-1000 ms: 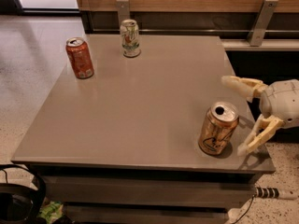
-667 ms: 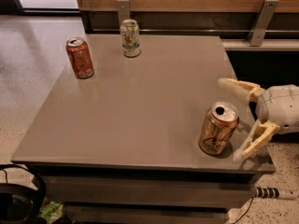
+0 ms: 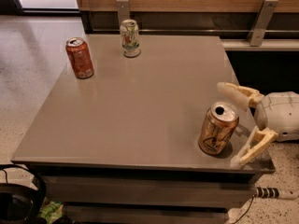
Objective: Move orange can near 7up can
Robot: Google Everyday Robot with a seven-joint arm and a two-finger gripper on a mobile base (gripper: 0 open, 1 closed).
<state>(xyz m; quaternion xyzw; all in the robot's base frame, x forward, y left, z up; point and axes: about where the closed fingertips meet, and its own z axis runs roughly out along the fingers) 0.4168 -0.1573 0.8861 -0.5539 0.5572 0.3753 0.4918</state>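
The orange can [image 3: 217, 129], golden-bronze with dark script and a silver top, stands upright near the table's front right corner. The 7up can [image 3: 130, 38], white-silver with green markings, stands upright at the far edge, left of centre. My gripper [image 3: 236, 125] comes in from the right at table height. It is open, with one pale finger [image 3: 235, 94] behind the orange can and the other finger [image 3: 252, 146] in front and to its right. The fingers stand beside the can's right side, not closed on it.
A red-orange can [image 3: 79, 58] stands at the table's left side. The grey table [image 3: 140, 111] ends just right of and in front of the orange can. A wooden wall panel with metal brackets [image 3: 260, 15] runs behind. Black gear [image 3: 18, 199] lies on the floor at lower left.
My gripper has slid slightly left, bringing its open fingers closer around the orange can. The cans have not moved.
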